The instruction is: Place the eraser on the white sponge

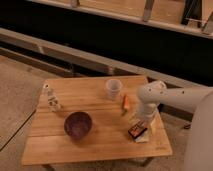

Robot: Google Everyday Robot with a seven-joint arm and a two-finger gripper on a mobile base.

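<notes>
The eraser, a small black block with orange-red marks, rests on the near right part of the wooden table. It lies on the left part of the white sponge, whose pale edge shows below and to the right of it. My gripper hangs from the white arm that comes in from the right. It is directly above the eraser, very close to its top edge. I cannot tell whether it touches the eraser.
A purple bowl sits in the table's middle-left. A white cup stands at the back centre, with an orange carrot-like piece beside it. A small white figure stands at the left. The table's right edge is close to the sponge.
</notes>
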